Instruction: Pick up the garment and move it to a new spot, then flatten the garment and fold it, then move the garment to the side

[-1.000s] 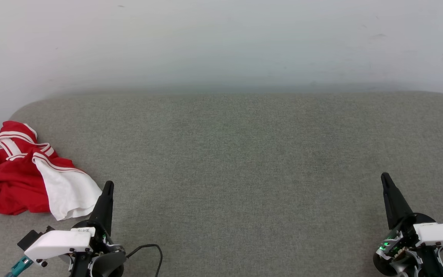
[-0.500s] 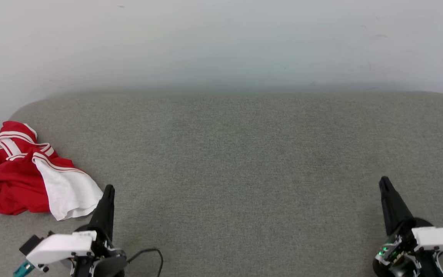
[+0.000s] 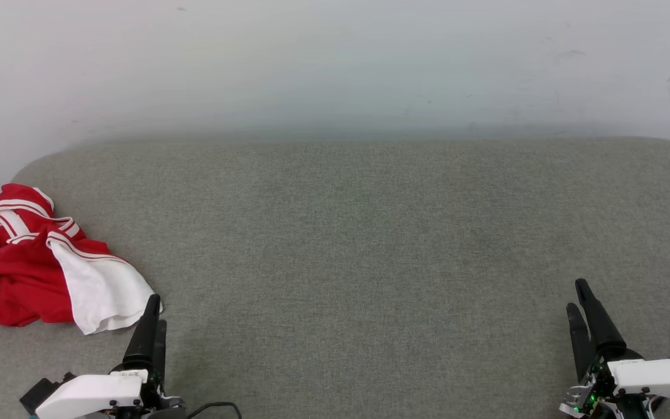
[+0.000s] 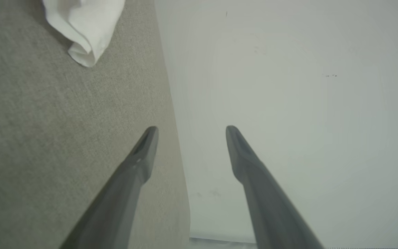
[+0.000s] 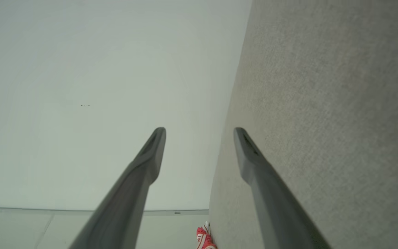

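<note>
Red jersey-style T-shirt with white sleeves (image 3: 21, 273), crumpled, is seen at the left edge of the grey woven-fabric tabletop (image 3: 370, 233). Left gripper (image 3: 156, 311), at the tabletop's near left, and right gripper (image 3: 576, 295), near right: both parted, nothing held. If only the loose sleeve is pinched, the shirt could be dragged off that edge. Pale scuffed wall (image 3: 335, 70) is noted behind the tabletop.

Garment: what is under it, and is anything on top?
The garment lies crumpled on the grey cushion, white sleeve draped over its red body; nothing else rests on it. Whatever the folds cover cannot be seen.
</note>
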Controlling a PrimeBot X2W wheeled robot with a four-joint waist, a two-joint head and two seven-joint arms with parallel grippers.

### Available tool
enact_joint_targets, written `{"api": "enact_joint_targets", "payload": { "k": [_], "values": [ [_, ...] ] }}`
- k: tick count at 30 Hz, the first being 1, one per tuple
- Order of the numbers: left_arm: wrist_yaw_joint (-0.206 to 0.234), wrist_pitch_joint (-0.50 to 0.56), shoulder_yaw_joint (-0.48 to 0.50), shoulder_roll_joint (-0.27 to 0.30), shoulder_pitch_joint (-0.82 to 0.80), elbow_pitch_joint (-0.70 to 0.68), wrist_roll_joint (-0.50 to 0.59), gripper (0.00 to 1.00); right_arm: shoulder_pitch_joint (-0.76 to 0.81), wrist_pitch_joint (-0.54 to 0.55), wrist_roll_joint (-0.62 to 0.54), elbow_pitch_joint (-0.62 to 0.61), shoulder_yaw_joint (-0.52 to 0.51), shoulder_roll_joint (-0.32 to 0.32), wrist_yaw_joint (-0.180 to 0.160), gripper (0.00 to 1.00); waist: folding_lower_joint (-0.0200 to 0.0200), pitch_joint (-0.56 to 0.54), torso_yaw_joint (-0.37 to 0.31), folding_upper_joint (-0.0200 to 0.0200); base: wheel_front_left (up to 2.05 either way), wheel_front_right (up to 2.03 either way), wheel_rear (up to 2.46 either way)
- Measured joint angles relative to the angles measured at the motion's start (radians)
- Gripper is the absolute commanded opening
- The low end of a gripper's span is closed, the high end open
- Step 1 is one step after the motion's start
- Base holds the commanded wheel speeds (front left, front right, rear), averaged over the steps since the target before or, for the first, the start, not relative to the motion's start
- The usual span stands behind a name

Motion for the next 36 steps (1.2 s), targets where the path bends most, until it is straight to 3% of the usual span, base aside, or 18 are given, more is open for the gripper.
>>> {"api": "enact_joint_targets", "payload": {
  "k": [7,15,36],
  "values": [
    [0.0,-0.03,0.025,0.0,0.004,-0.007,0.079,1.0,0.0,-0.03,-0.138,-0.001,-0.017,0.0,0.0,1.0,0.0,0.001,-0.002,0.0,0.0,0.0,0.0],
    [0.0,-0.062,0.072,0.0,0.005,-0.069,0.233,1.0,-0.003,-0.063,-0.397,-0.06,-0.034,0.0,0.0,1.0,0.0,0.004,-0.006,0.0,0.0,0.0,0.0],
    [0.006,-0.134,-0.037,0.001,0.047,-0.294,0.704,1.0,-0.003,-0.136,-0.944,-0.244,0.072,0.0,0.0,1.0,0.0,0.014,-0.015,0.0,0.0,0.0,0.0]
  ]
}}
